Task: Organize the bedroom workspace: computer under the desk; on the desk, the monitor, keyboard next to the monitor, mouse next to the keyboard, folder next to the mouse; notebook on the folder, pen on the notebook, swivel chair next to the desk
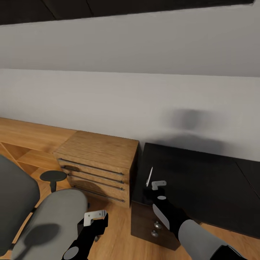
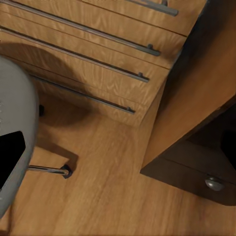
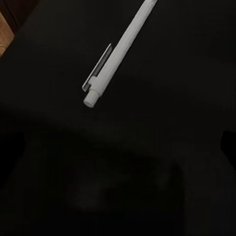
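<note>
Head high, facing desk (image 1: 202,173); right wrist close above it.

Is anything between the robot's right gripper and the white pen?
No. In the head view, only bare glossy black desk top separates the right gripper from the slim white pen.

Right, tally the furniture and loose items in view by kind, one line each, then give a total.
Black desk: 1
Wooden chest of drawers: 1
Grey swivel chair: 1
White pen, lying on the desk: 1
Low open wooden shelf unit: 1
Total: 5
</note>
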